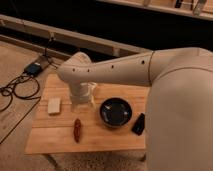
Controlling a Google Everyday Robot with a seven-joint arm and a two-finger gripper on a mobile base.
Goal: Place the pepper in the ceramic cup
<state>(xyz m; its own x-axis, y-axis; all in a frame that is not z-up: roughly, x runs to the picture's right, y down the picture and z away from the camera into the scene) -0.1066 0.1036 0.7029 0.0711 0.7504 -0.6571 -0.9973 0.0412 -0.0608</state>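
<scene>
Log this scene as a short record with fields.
table: light wooden table
pepper: small dark-red chili pepper, lying free near the front edge
gripper: gripper well above the table behind the pepper, between white rectangular block and wide dark bowl
ceramic cup: cannot make it out; perhaps hidden by the arm
other: small black flat object beside the bowl
</scene>
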